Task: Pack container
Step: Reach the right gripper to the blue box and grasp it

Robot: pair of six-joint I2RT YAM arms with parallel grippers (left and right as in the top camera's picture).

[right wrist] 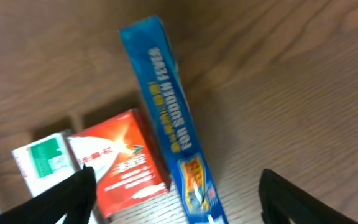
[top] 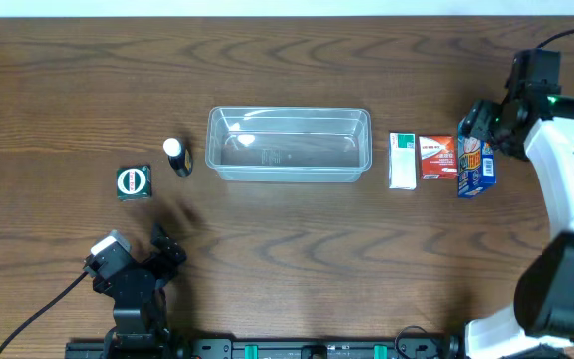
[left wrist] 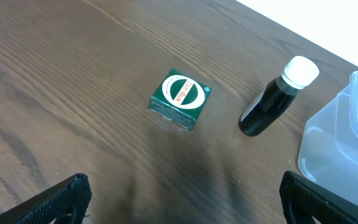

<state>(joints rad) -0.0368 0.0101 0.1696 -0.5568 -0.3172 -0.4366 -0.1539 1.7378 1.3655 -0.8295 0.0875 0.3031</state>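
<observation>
The container [top: 289, 177] was seen at the middle of the desk [top: 297, 249], open side up. Just to its left a black bottle [top: 177, 158] with a white cap was placed, and further left and a little nearer a small green box [top: 134, 182]. To the right of the container a row was formed by a white-and-green box [top: 402, 160], a red box [top: 435, 157] and a blue box [top: 474, 167], each just beside the next.

The left gripper [left wrist: 184, 183] was held over the near left part of the desk, its fingers [left wrist: 61, 199] spread wide with nothing between them. The right gripper [right wrist: 176, 177] was held over the blue box, whose narrow side was seen between the spread fingers [right wrist: 67, 196]. A gap was seen on either side, and nothing was pinched.
</observation>
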